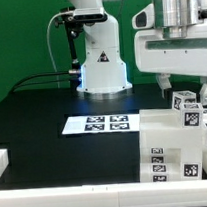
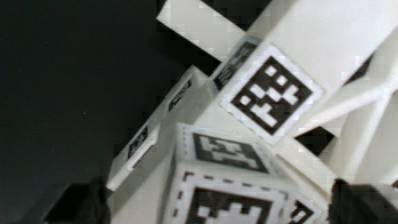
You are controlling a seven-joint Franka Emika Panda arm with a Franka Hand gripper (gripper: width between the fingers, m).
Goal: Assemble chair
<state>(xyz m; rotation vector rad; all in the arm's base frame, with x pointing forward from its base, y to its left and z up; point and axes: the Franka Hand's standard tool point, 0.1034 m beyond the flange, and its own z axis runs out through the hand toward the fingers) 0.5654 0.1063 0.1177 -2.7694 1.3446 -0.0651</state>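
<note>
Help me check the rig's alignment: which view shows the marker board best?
The exterior view: the marker board lies flat on the black table, its tags plain. The wrist view shows none of it, only tagged chair parts up close.

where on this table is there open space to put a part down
Bare black tabletop spans the exterior view's left, bordered by the robot base, the marker board and the white front rail. The right is crowded: tagged chair parts sit under the gripper.

Robot arm base upright at the far side of the table; wrist entering from above at the exterior view's right, gripper pointing downward, its two fingers spread wide with nothing clamped between them
</note>
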